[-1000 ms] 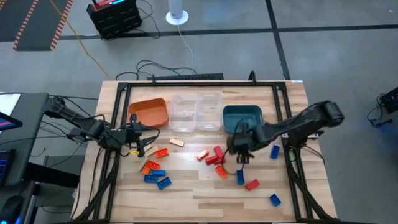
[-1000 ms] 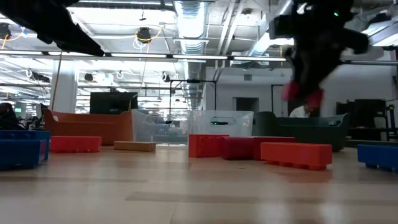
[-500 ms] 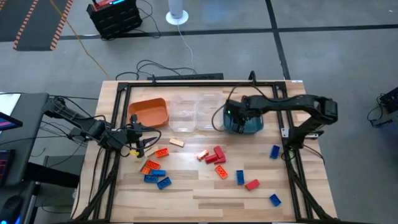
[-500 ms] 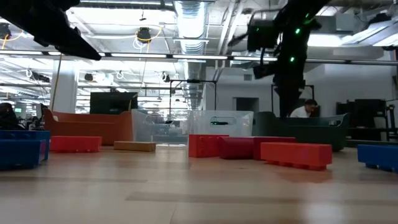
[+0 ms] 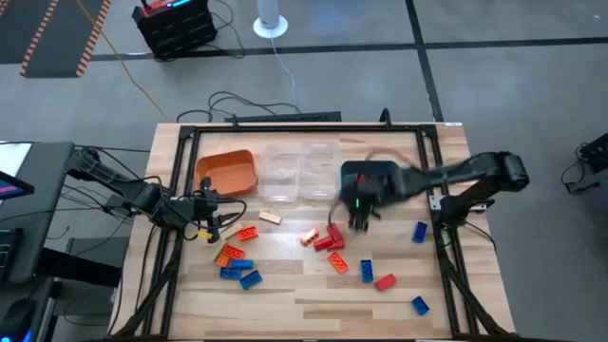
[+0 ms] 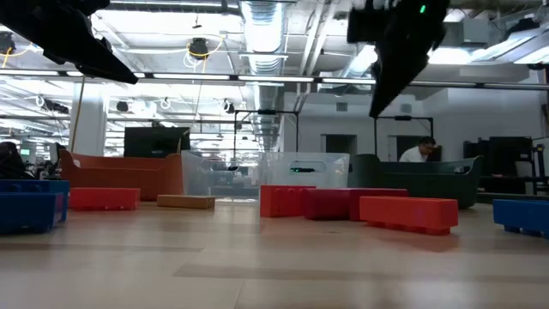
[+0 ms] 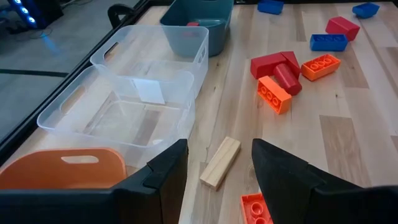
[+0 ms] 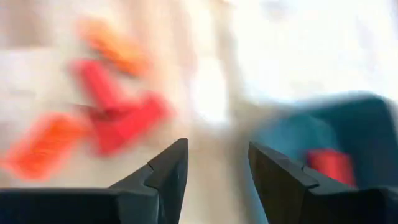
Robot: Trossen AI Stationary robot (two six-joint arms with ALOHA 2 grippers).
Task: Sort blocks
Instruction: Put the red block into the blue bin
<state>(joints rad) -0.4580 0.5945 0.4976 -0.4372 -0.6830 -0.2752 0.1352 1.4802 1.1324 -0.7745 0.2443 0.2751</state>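
Observation:
Small studded blocks lie flat on the table: red ones [image 5: 331, 237], orange [image 5: 337, 263], blue [image 5: 367, 270], and a left-hand group [image 5: 237, 261] with a tan one [image 5: 270, 217]. My right gripper [image 5: 361, 218] hangs open and empty above the table, between the teal tray [image 5: 380, 171] and the red blocks [image 8: 124, 118]. One red block [image 8: 333, 165] lies inside the teal tray. My left gripper [image 5: 223, 223] waits open near the table's left side, above the tan block [image 7: 220, 163].
An orange tray [image 5: 228, 171], two clear trays [image 5: 299, 169] and the teal tray [image 7: 199, 18] stand in a row along the far side. More blue blocks [image 5: 419, 231] and a red one [image 5: 384, 281] lie to the right. Bare wood stretches along the near edge.
My right gripper carried a red block from above the middle blocks to the teal tray at the far side. It is now swinging fast back toward the near side without the block. The red block lies in the teal tray.

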